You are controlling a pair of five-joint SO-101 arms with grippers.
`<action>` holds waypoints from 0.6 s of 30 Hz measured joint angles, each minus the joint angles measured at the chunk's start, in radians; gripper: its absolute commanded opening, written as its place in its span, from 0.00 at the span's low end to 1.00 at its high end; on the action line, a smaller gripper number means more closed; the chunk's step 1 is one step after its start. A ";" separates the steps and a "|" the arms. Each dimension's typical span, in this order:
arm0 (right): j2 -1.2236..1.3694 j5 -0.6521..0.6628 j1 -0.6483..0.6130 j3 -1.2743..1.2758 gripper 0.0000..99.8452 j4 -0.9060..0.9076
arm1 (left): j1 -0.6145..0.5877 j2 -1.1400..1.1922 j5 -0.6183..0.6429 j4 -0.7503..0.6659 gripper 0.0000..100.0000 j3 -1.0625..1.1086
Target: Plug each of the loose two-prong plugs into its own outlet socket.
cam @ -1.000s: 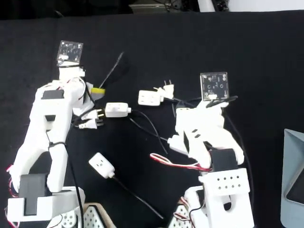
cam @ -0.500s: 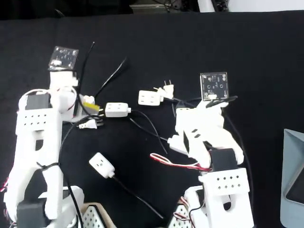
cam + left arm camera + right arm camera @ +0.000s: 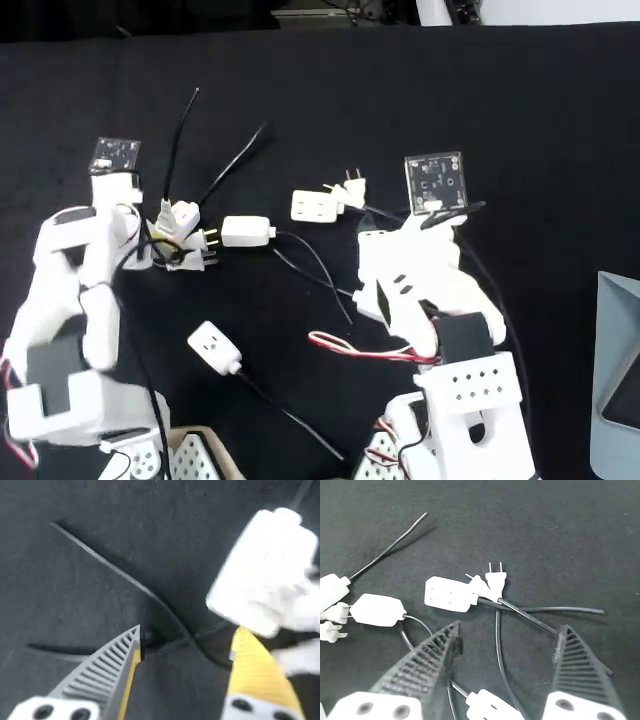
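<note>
While the left arm sits at 9 o'clock on the table (image 3: 500, 100), its pincer (image 3: 187, 632) stands open and empty, jaws astride a black cord (image 3: 125, 577). A white block (image 3: 262, 575) lies just beside the yellow jaw; whether it is a plug or a socket cannot be told. A loose plug (image 3: 190, 260) lies at 8 o'clock of the middle socket (image 3: 247, 231), not inserted. The right pincer (image 3: 510, 630) is wide open and empty above the far socket (image 3: 447, 594) and an upturned plug (image 3: 495, 580).

Step in hand, as judged: acquiring the first plug. The next move requires gripping the plug's body, not the cord, with the prongs facing the slots.
</note>
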 measured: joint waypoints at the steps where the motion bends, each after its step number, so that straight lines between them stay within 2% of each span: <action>1: 0.000 0.000 0.000 0.000 0.29 0.000 | 0.000 0.046 0.000 -0.006 0.27 -0.031; 4: 0.000 0.000 -0.005 0.000 0.29 0.000 | 0.000 0.160 0.009 -0.006 0.27 -0.140; 11: 0.000 0.000 -0.006 0.000 0.29 0.000 | 0.002 0.345 0.140 -0.008 0.27 -0.410; 15: 0.000 0.000 -0.006 0.000 0.29 0.000 | 0.018 0.368 0.160 -0.005 0.27 -0.466; 18: 0.000 0.000 -0.006 0.000 0.29 0.000 | 0.038 0.368 0.161 0.060 0.27 -0.499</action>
